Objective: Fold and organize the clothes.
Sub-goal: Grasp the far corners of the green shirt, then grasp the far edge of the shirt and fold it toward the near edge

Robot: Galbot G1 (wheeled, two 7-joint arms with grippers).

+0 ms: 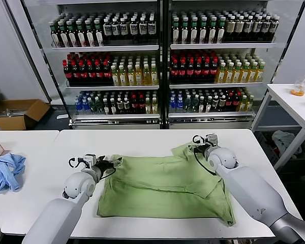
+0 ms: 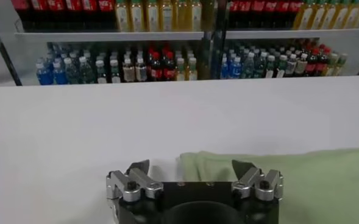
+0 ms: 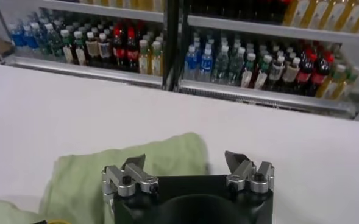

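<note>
On the white surface [image 1: 142,140], green shirt [image 1: 165,185] looks partly folded, still rumpled. Left pincer [image 1: 113,163] at its 9 o'clock edge, right pincer [image 1: 195,148] at 1 o'clock, both apart. Final folds left.

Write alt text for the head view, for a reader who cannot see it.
A light green shirt lies spread and partly folded on a white table, with the left tool open at its left edge and the right tool open at its far right corner. A light blue cloth sits crumpled on a table to the left, and a drinks fridge stands behind.
</note>
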